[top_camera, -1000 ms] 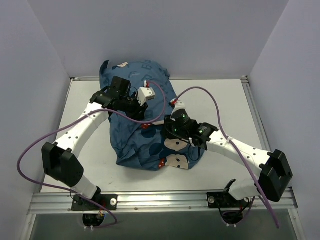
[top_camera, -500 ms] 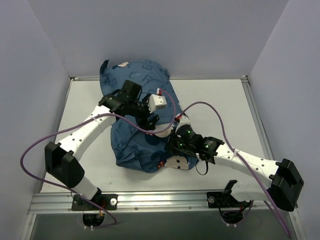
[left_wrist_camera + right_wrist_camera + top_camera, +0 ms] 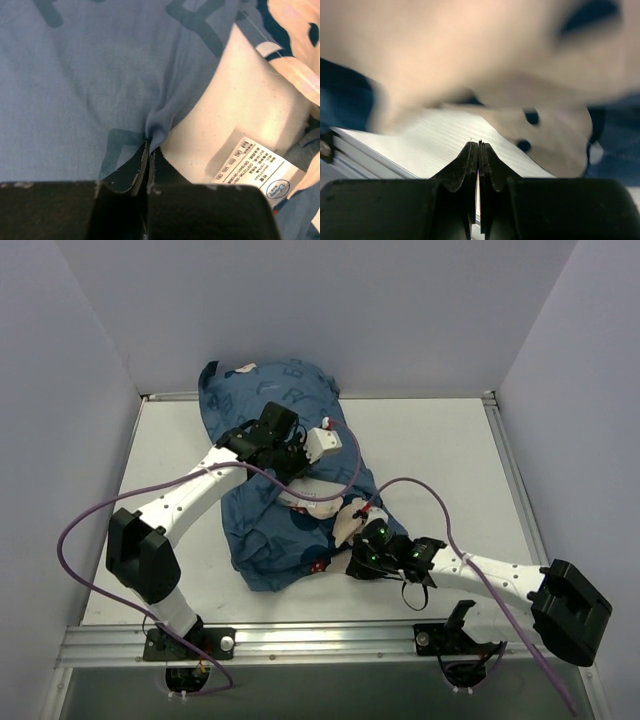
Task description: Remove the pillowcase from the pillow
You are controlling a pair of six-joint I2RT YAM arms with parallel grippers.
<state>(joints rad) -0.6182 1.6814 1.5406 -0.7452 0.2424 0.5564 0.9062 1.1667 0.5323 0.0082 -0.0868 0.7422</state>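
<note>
Currently, left jaws are closed, pinching a raised fold of the pillowcase (image 3: 75, 75). The fold sits right at the edge where the blue fabric meets the bare pillow (image 3: 235, 100). A white care label (image 3: 260, 172) lies on the exposed pillow just right of the pinch.

Right jaws are pressed together, tips meeting over the pale counter (image 3: 435, 145). Blurred cream-and-blue print hangs just above them. Cannot tell whether any fabric is caught between the tips.

Contents: the pillow is mostly inside the pillowcase. From the top view only a pale strip shows, at an opening near the middle of the bundle.

Position: the bundle lies left of centre on the counter. Its far end is bunched up against the back wall and its near-right corner is close to the near edge.

Left arm (image 3: 190, 495): elbow out at near left, forearm slanting far and right, wrist over the middle of the bundle.

Right arm (image 3: 495, 575): elbow at near right, forearm lying low and stretched left along the near edge. Its wrist is at the bundle's near-right corner, beside a cream mouse-face patch.
</note>
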